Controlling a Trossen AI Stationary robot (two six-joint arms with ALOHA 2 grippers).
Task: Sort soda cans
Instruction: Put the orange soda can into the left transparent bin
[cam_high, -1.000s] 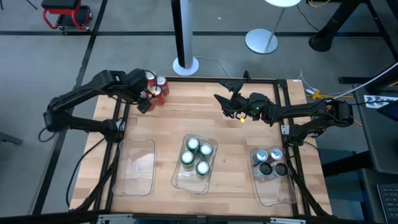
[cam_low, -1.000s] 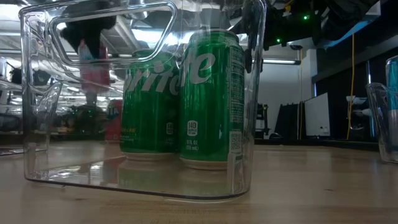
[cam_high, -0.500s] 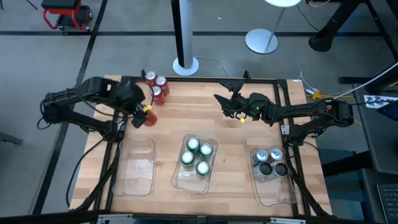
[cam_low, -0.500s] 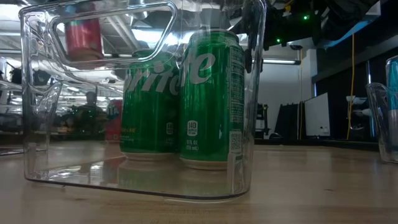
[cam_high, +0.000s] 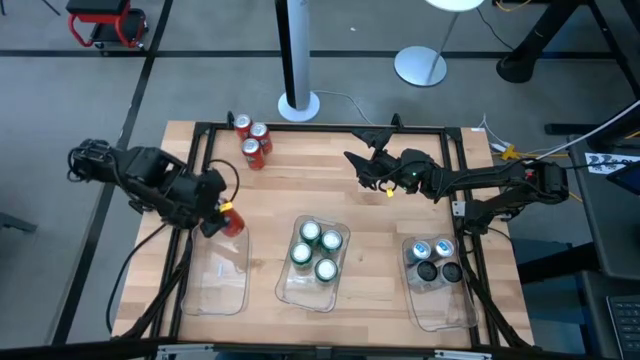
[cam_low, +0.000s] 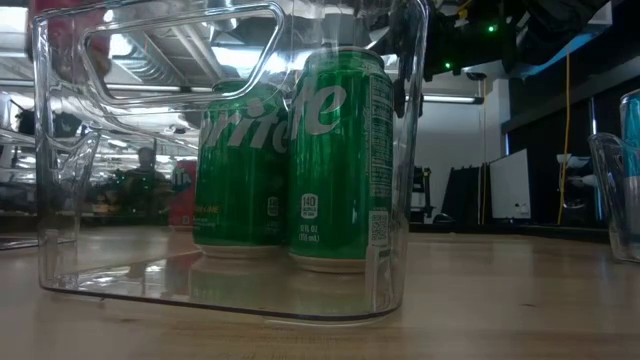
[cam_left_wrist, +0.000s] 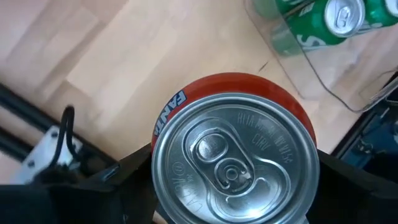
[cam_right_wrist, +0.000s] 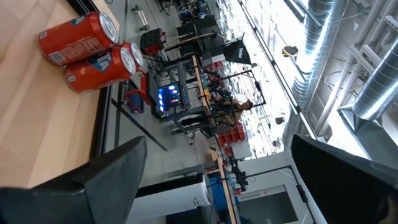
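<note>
My left gripper (cam_high: 224, 219) is shut on a red soda can (cam_left_wrist: 233, 155) with a silver top, above the table by the far end of the empty left tray (cam_high: 222, 272). Three more red cans (cam_high: 252, 138) stand at the table's far left and also show in the right wrist view (cam_right_wrist: 81, 37). Several green cans (cam_high: 316, 251) stand in the middle tray and fill the low view (cam_low: 335, 160). Silver-blue and dark cans (cam_high: 434, 260) stand in the right tray. My right gripper (cam_high: 364, 166) is open and empty over the far middle of the table. My left gripper pinches the red can's side wall (cam_left_wrist: 168, 121) just under its top rim, one finger (cam_left_wrist: 127, 174) on each side. The fingers come slanting from above and from the table's left. The can is upright, its silver top up, and lifted clear of the table.
Three clear plastic trays stand in a row along the near half of the table: left, middle (cam_high: 290, 285) and right (cam_high: 440, 305). A black frame (cam_high: 300, 127) runs around the table's edges. Bare wood (cam_high: 310, 185) lies between the trays and the far cans.
My left gripper has taken one red can out of the group at the far left, lifted it clear and carried it toward the table's near edge, to the far end of the left tray. The can has stayed upright. Three red cans stay in place.
</note>
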